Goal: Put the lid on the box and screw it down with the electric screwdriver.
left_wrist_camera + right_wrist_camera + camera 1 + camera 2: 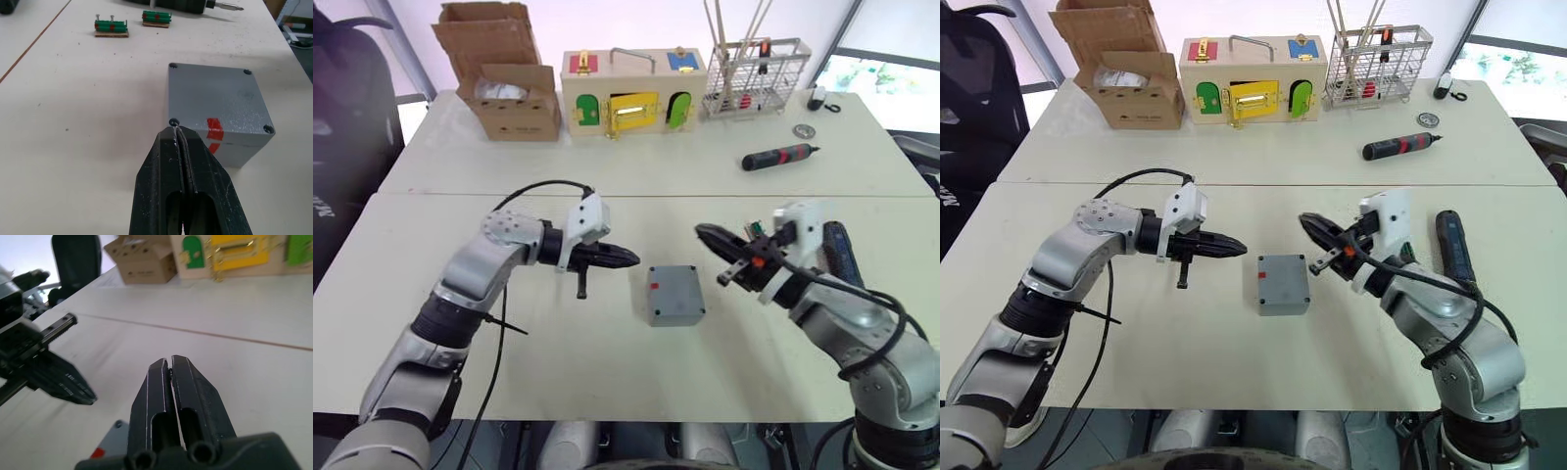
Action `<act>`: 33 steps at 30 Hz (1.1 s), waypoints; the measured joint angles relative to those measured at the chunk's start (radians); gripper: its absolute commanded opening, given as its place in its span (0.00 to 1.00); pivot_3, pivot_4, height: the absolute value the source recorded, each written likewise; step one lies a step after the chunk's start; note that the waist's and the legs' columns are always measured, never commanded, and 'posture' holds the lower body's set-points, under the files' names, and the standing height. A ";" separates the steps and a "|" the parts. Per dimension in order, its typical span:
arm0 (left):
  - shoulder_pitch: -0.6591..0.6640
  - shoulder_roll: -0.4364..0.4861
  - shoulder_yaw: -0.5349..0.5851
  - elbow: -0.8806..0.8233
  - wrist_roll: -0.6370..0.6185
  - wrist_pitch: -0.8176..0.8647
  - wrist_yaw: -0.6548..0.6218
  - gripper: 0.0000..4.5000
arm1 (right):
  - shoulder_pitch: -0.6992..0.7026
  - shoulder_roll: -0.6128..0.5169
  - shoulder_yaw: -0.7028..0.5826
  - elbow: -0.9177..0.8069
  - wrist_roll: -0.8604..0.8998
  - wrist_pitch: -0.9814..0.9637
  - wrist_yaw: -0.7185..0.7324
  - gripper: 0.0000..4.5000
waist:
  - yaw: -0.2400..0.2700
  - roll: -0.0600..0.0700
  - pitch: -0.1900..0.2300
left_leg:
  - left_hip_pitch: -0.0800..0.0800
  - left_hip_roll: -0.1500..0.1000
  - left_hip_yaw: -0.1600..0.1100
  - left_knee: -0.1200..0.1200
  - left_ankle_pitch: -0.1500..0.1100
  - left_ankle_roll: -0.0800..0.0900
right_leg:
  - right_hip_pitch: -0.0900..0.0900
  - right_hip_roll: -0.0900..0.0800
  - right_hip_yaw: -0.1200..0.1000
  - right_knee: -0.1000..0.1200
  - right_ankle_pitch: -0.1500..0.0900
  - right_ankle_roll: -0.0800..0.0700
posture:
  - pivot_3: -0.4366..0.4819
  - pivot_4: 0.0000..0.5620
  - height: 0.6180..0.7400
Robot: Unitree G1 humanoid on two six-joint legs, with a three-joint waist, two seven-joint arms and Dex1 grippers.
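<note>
White table [558, 343]: lidded box [674, 295] sits between both closed, empty jaws.

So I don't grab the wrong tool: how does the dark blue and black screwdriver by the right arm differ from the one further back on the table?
The electric screwdriver is dark blue and black, thicker and longer, and lies near the table's front, right beside the right arm. The small screwdriver is black with red, slimmer, and lies further back, in front of the wire rack. Both lie flat on the table, untouched.
</note>
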 measured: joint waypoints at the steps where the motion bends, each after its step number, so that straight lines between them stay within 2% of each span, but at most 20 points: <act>1: 0.006 0.000 0.005 -0.011 -0.001 0.007 0.006 0.00 | 0.004 0.001 0.011 0.000 0.002 0.000 0.001 0.01 | 0.000 0.000 0.000 | 0.000 0.000 0.000 0.000 0.000 0.000 | 0.000 0.000 0.000 0.000 0.000 0.000 | 0.48 0.27 0.62; 8: 0.035 -0.002 0.006 -0.089 -0.021 0.049 0.020 0.00 | 0.065 -0.013 0.034 0.000 -0.004 -0.008 0.017 0.01 | -0.003 0.000 0.000 | 0.000 0.000 0.000 0.000 0.000 0.000 | 0.000 0.000 0.000 0.000 0.000 0.000 | 0.48 0.27 0.62; 33: 0.030 -0.029 -0.001 -0.072 -0.017 0.022 0.008 0.00 | 0.121 -0.038 0.044 0.033 -0.097 -0.069 0.054 0.01 | -0.002 0.000 0.000 | 0.000 0.000 0.000 0.000 0.000 0.000 | 0.000 0.000 0.000 0.000 0.000 0.000 | 0.48 0.27 0.62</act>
